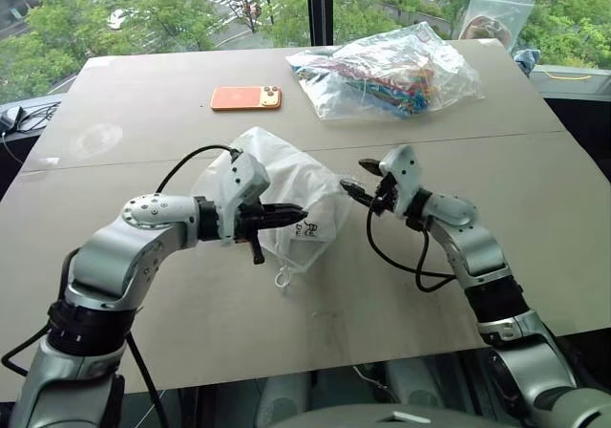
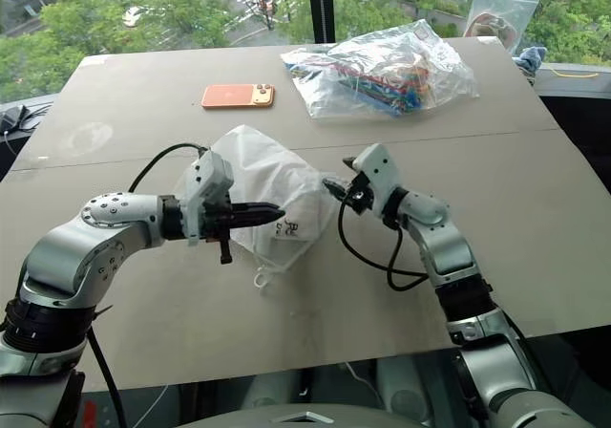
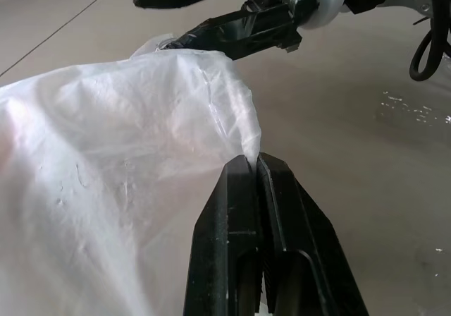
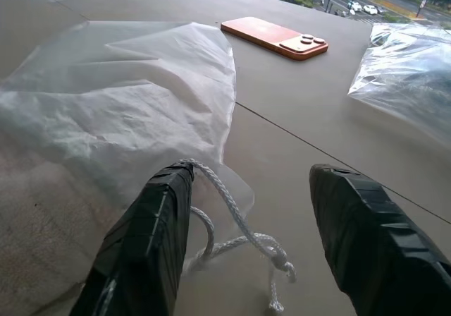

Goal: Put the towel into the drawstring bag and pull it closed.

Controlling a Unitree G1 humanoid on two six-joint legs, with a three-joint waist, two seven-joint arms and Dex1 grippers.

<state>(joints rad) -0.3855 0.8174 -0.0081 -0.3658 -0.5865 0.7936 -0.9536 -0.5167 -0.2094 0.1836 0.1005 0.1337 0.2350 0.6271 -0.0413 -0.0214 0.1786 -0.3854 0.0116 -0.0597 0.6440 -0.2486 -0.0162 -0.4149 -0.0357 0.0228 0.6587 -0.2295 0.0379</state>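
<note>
White, thin, semi-sheer fabric drawstring bag (image 1: 286,184) seen mid-surface, bunched and partly lifted off the flat grey-brown surface (image 1: 143,122), between the two arms. Small printed mark noted on its lower corner, with a white cord loop (image 1: 284,277) hanging below that corner onto the surface.

Left claw (image 1: 291,215) clenched on the bag's fabric: in the left wrist view, black fingers (image 3: 239,210) pressed together with a fold of the white cloth pinched at their tips. Claw directed toward the robot's right, at the bag's near edge.

Right claw (image 1: 355,181) at the bag's right-hand edge, released, fingers parted. In the right wrist view, gap plainly visible between the two black ribbed fingers (image 4: 151,238); knotted white braided cord (image 4: 243,238) lying on the surface in that gap, running up over the tip of one finger. Not gripped.

Cream towel not discernible as a separate item; a faintly tan, coarse-looking area (image 4: 42,210) showing through the sheer fabric in the right wrist view; cannot tell whether this was the towel.

Orange smartphone (image 1: 246,97) lying flat beyond the bag, well apart from it. Clear plastic bag of colourful items (image 1: 387,73) further back toward the right. Second clear bag (image 1: 496,17) at the far right edge.
</note>
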